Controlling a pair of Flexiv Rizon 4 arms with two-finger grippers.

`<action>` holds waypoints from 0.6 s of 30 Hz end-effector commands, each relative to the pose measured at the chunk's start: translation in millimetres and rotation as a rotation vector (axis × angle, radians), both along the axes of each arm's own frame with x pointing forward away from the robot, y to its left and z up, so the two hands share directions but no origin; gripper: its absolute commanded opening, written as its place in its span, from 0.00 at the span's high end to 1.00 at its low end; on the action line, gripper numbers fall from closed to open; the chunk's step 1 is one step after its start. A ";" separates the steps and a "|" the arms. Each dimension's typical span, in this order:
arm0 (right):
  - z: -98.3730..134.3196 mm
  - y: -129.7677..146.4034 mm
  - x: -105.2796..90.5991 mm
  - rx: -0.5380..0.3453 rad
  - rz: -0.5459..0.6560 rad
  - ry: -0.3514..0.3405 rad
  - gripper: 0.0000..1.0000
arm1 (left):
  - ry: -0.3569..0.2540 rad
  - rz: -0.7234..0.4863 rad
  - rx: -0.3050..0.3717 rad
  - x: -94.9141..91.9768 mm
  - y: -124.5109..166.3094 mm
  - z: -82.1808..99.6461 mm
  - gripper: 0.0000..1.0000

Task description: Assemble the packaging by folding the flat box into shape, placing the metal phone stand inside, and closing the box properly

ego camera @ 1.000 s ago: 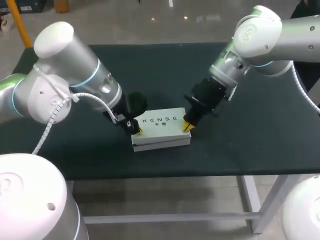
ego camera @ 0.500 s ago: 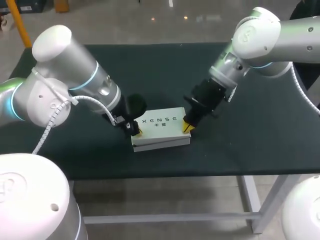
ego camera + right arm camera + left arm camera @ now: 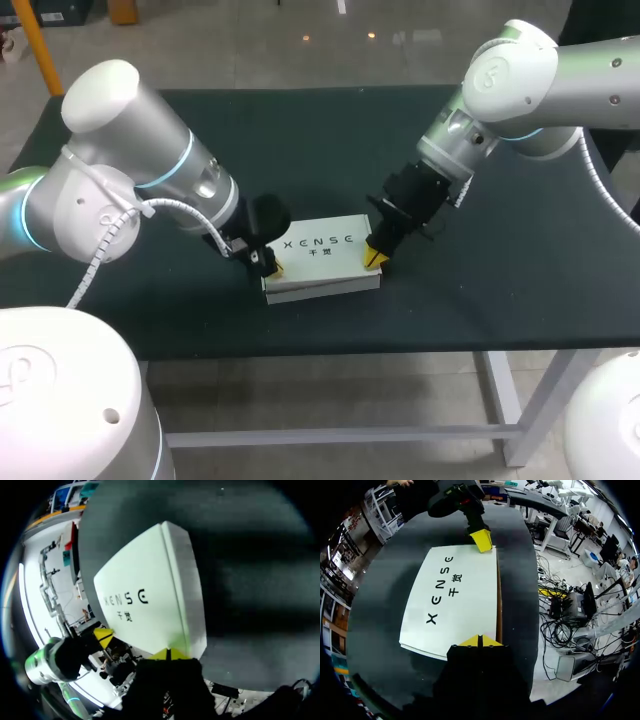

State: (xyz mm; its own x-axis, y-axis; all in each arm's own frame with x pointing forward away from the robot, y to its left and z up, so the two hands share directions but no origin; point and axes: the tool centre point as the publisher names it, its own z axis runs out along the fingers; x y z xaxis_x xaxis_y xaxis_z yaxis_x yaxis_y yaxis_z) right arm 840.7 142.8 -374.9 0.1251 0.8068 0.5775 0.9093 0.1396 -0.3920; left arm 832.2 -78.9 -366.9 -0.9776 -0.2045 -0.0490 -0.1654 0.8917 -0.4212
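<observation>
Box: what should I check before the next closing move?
1. Box lies flat on the table, printed face up: ok.
2. Left pincer shut, tips at one end of the box: ok.
3. Right pincer shut, tips at the opposite end: ok.
4. Box fully closed: not ok, a slanted gap shows along its front side.
5. Phone stand inside: cannot tell, none is visible.

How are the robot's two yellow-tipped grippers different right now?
The left gripper sits at the white box's left end; the right gripper sits at its right end. From above, the left gripper's yellow tips barely show, while the right gripper's show plainly. Both are shut, with their tips at the lid's edge.
</observation>
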 end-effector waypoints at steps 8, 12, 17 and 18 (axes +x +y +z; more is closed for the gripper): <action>-5.0 1.1 1.7 0.000 0.001 0.010 1.00 | 0.017 -0.001 -0.027 -1.6 4.1 -21.4 1.00; -5.3 1.8 1.3 0.000 0.001 0.012 1.00 | 0.014 -0.001 -0.030 -2.3 3.7 -20.9 1.00; 12.0 1.7 0.2 0.021 -0.004 -0.034 1.00 | -0.026 -0.006 -0.022 -4.6 2.8 -5.8 1.00; 15.4 2.1 -0.4 0.024 -0.003 -0.044 1.00 | -0.034 -0.009 -0.022 -5.2 2.5 -2.4 1.00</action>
